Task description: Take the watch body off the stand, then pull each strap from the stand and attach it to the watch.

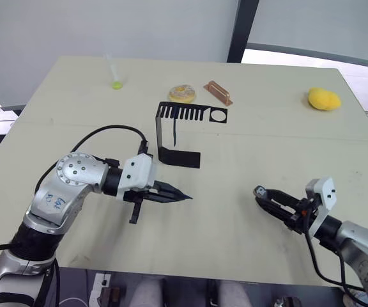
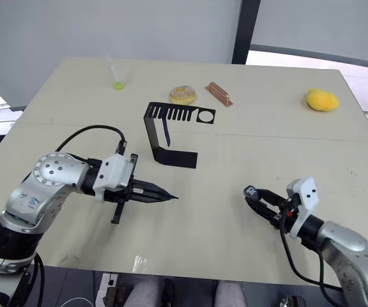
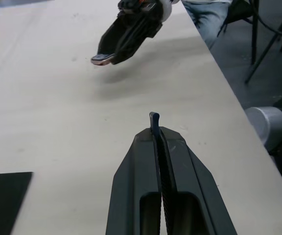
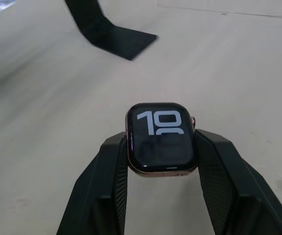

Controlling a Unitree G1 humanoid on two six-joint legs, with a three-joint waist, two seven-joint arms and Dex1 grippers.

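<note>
- Nearest us, our right gripper pinches the watch body by its two side edges, screen up, over the near right of the bench.
- Our left gripper hovers at near left, its fingers pressed together on a dark blue strap; only the strap's tip pokes out past them.
- The stand sits mid-bench, farther off; a second strap seems to hang under its slotted top plate.
- We judge the watch body small, light, rigid and smooth-rimmed, so it could slip or twist; holding the sides keeps the strap slots free.
- The strap looks soft and bendy; we would take it near the end so it stays straight for insertion.
</note>
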